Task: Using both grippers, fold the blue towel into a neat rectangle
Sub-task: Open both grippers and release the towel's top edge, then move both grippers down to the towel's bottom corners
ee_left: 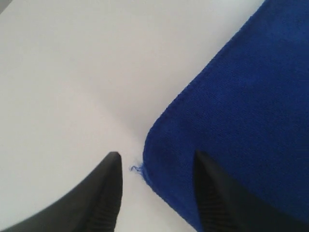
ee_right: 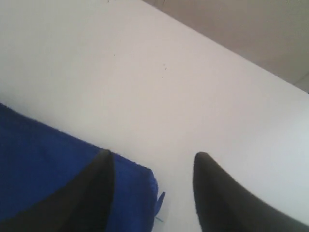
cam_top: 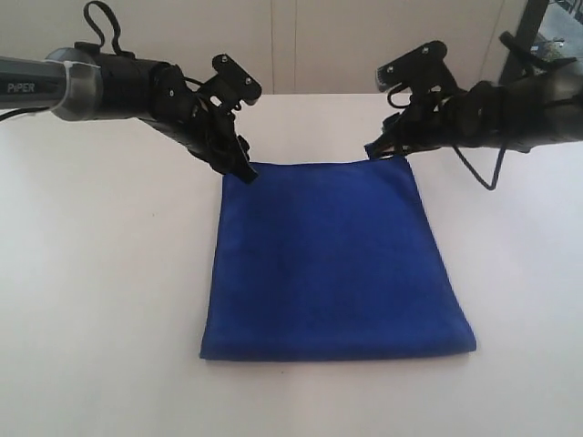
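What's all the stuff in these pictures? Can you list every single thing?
blue towel: one, deep blue, lying flat in the middle of the table
loose thread: one, blue, sticking out at a towel corner
table: one, white, under everything
wall: one, pale, behind the table
left arm: one, black and grey, reaching in from the left
right arm: one, black, reaching in from the right
left fingers: two, black, spread open at the towel's back left corner
right fingers: two, black, spread open at the towel's back right corner
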`<state>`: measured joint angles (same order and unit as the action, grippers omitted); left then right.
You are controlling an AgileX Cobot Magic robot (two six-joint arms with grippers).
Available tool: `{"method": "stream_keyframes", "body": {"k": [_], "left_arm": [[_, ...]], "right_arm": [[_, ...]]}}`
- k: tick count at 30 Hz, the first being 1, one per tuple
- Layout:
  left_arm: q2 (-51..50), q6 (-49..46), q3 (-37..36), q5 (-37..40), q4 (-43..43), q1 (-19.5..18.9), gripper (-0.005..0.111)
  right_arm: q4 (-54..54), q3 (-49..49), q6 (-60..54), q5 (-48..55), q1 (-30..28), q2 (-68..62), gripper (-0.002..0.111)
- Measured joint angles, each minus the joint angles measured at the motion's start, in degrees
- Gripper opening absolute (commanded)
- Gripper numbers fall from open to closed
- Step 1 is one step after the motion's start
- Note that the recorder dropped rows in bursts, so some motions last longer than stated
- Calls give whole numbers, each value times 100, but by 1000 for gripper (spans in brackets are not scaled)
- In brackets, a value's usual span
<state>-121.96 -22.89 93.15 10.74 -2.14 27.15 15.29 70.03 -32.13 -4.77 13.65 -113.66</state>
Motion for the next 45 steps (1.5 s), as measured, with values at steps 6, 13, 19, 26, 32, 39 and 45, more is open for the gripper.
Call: {"method": "stream_keyframes", "body": {"k": [6,13,19,26,32,39,45], "left_arm": [[477,46,0,733,9,0,44],[922,664,0,1672,9,0,6],[1181,1382,0,2460,9,0,0],[1229,1642,-13,3429,-503,0,0],[1390,1757,-451,3642,-842,250,0],[1570,2119,-1294,3348,-888,842,0],[1572,2608,-1887,2981,-919,865,0]], "right_arm": [[217,4,0,849,0,503,5],[264,4,250,2463,0,867,0],[275,4,478,3623,0,1106,0],[275,4,531,4763,0,1304,0],[298,-190,1082,5422,0,1466,0],[298,-900,1670,5472,0,1896,0],[298,-1484,1843,5171,0,1973,0]]}}
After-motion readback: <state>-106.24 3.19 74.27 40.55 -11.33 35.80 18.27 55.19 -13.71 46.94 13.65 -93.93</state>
